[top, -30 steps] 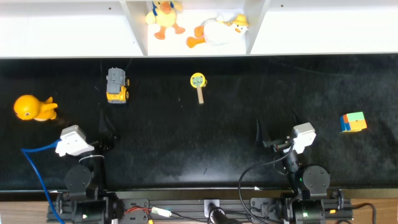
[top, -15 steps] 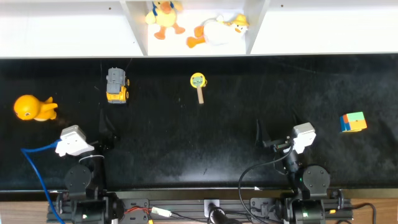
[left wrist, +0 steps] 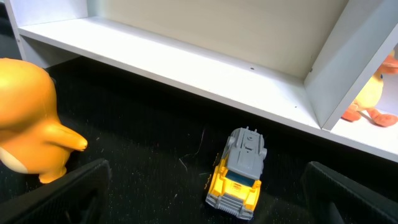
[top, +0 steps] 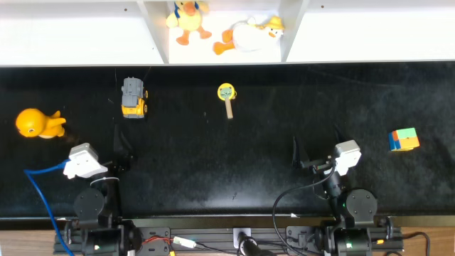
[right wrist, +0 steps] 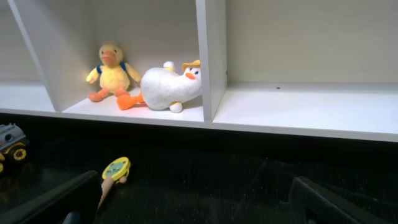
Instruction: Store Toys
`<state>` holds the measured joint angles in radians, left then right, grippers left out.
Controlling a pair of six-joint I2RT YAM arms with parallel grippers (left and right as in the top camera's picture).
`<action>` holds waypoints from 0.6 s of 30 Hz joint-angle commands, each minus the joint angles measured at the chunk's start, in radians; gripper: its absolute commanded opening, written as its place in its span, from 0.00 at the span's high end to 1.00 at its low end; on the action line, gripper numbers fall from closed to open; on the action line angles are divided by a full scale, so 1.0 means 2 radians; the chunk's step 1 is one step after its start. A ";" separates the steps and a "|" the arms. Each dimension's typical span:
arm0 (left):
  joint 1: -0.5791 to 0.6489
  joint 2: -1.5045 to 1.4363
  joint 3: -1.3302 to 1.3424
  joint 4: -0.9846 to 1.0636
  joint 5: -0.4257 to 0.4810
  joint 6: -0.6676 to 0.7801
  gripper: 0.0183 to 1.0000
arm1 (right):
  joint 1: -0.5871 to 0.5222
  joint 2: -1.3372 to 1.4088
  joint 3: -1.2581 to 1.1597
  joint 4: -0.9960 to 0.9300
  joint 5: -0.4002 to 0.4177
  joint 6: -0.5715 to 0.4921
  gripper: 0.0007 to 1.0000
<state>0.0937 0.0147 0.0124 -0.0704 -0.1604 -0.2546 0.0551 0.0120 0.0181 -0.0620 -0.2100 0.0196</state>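
truck [left wrist: 239, 167], yellow with grey top, upright; left gripper [left wrist: 207, 165] and right gripper [right wrist: 196, 178] spread apart.

Black mat [top: 213, 167] matt, fuzzy (lint-flecked); shelf [right wrist: 298, 106] smooth white; orange duck [left wrist: 25, 118] glossy plastic; yellow duck [right wrist: 112, 73] plush

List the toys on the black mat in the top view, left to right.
orange duck → truck → rattle → cube
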 commanded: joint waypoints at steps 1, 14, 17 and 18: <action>0.004 -0.006 -0.002 0.001 0.003 0.011 0.00 | 0.004 -0.004 -0.007 0.003 0.000 0.002 0.00; 0.004 -0.006 -0.002 0.001 0.001 0.011 0.00 | 0.004 -0.004 -0.007 0.003 0.000 0.002 0.00; 0.004 -0.006 -0.002 0.001 0.001 0.011 0.00 | 0.004 -0.004 -0.007 0.003 0.000 0.002 0.01; 0.004 -0.006 -0.002 0.001 0.001 0.011 0.00 | 0.004 -0.004 -0.007 0.003 0.000 0.002 0.00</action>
<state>0.0937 0.0147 0.0124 -0.0704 -0.1604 -0.2543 0.0551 0.0120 0.0181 -0.0620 -0.2104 0.0196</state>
